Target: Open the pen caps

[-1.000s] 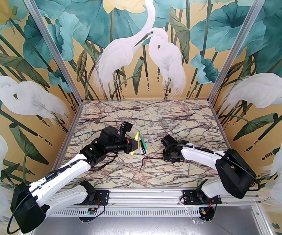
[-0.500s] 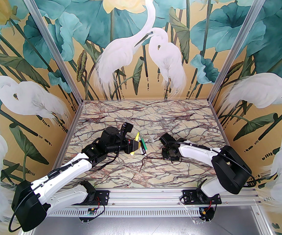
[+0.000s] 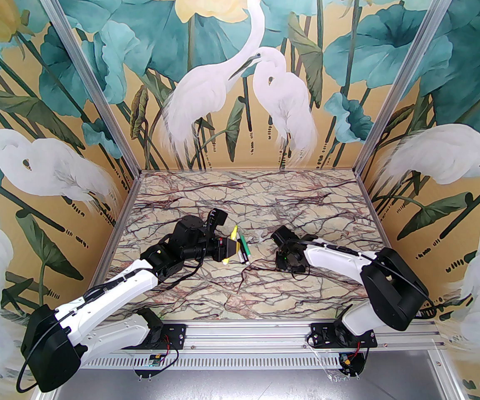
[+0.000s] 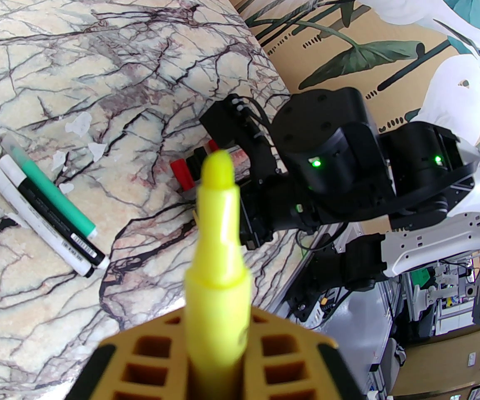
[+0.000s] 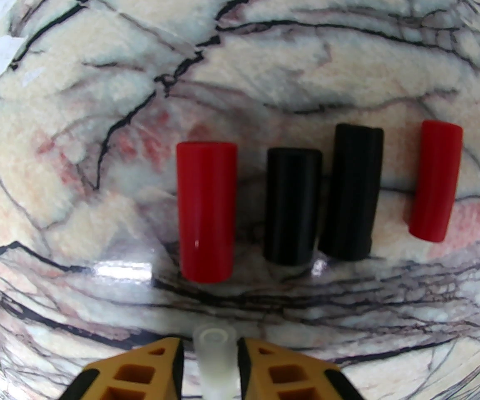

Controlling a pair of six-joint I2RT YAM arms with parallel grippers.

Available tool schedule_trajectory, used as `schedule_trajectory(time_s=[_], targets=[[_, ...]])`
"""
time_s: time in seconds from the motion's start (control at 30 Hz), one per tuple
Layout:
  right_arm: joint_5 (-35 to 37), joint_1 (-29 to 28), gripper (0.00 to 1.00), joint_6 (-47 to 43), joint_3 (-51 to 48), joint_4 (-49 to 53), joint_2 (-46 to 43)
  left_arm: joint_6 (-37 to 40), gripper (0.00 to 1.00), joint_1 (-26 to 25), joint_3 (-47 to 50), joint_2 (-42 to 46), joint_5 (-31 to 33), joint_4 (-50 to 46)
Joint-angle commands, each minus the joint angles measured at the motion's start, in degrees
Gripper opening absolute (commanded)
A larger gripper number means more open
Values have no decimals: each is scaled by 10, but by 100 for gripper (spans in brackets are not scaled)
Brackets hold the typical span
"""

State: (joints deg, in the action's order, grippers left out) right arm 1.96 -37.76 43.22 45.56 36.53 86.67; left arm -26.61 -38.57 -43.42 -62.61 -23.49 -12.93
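My left gripper [image 4: 217,348] is shut on a yellow pen [image 4: 217,244] whose bare tip points up and away; the same pen [image 3: 232,233] shows at table centre. Three more pens lie side by side beside it: white [image 4: 36,219], black-and-white [image 4: 52,213] and green [image 4: 56,198]. Two red pen caps [image 5: 206,211] [image 5: 435,179] and two black ones [image 5: 292,204] [image 5: 350,192] lie in a row on the marble. My right gripper [image 5: 210,361] hovers low just in front of that row, jaws slightly apart around a whitish translucent cap [image 5: 215,348], with a thin gap on its left side.
Small whitish scraps [image 4: 81,123] lie on the marble table [image 3: 240,198] beyond the pens. Painted walls close the table on three sides. The metal rail [image 3: 240,331] with both arm bases runs along the near edge.
The right arm has shifted a little left and lower toward the cap row, and its jaws have eased apart around the whitish cap. The left arm holds the yellow pen almost still.
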Motion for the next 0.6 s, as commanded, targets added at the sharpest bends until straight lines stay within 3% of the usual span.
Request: schedule_trajectory(time_s=[0.0,0.13,0.37,0.57], targets=[[18,3,32,-11,23,23,-32,15,4,4,5,-20,49,-22],[19,3,36,-18,31,29,-69,22,5,4,-6,-52,115,-52],[-10,3,56,-49,35,14,-166,9,5,4,-37,-142,225,-84],[-74,3,93,-67,18,-28,-257,4,5,4,-66,-207,284,-96]])
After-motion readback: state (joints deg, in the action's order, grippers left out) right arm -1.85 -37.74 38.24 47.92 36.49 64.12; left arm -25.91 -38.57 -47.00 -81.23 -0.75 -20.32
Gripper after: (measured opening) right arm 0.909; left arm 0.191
